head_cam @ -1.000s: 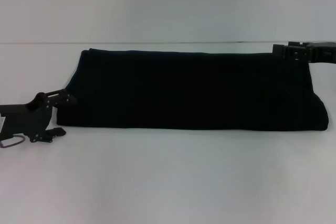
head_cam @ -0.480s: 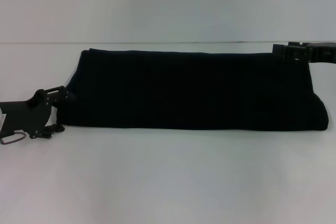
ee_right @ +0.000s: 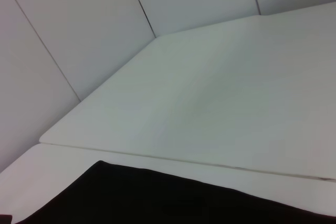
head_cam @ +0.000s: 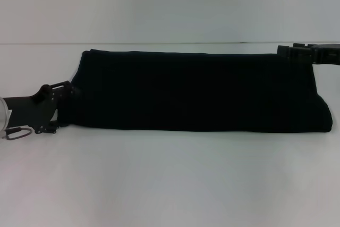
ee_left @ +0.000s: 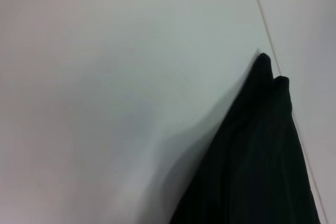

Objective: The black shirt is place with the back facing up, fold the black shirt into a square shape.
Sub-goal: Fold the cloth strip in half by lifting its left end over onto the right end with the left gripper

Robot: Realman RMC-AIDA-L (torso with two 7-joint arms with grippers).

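On the white table [head_cam: 170, 184] the black shirt [head_cam: 196, 91] lies as a long band from left to right, already folded lengthwise, so it is not yet a square. At its near-left corner the left gripper [head_cam: 62, 109] is low at the table level, with its fingers spread above and below the edge of the cloth, not yet clenched on it as far as I can judge. At the far-right corner the right gripper [head_cam: 297, 52] hangs above the shirt edge, but whether its fingers are released or grasping I cannot tell. My judgement is that the next fold across the length is being prepared. One risk is that the left fingers catch only the upper layer, because the layers lie close together; then the band would open and the fold would come out crooked
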